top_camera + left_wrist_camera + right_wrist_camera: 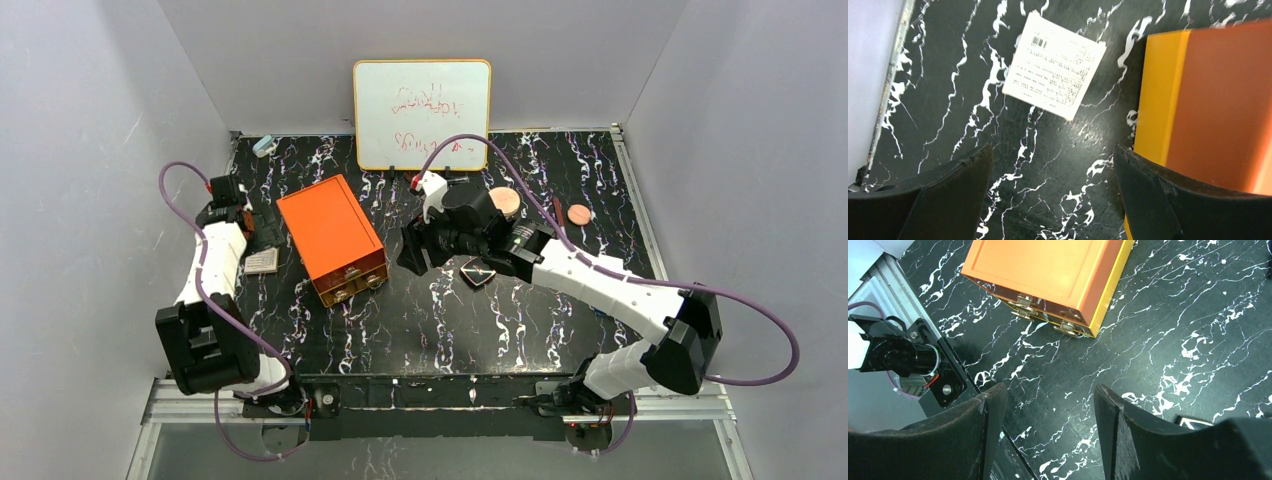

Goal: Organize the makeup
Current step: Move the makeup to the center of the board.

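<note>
My right tool [1048,390], jaws apart and empty, hangs over the surface [440,330] between box [330,235] and compact [478,273], the compact lying just to its right, well apart from my left tool [1053,152], likewise spread.

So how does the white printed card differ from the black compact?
Colour: the white printed card is pale, the black compact dark. Face: the card carries a barcode and lines of small text; the compact shows a light angular mark. Place: the card lies left of the orange box, the compact right of it. Both are flat, squarish and lie unheld on the marble table.
</note>
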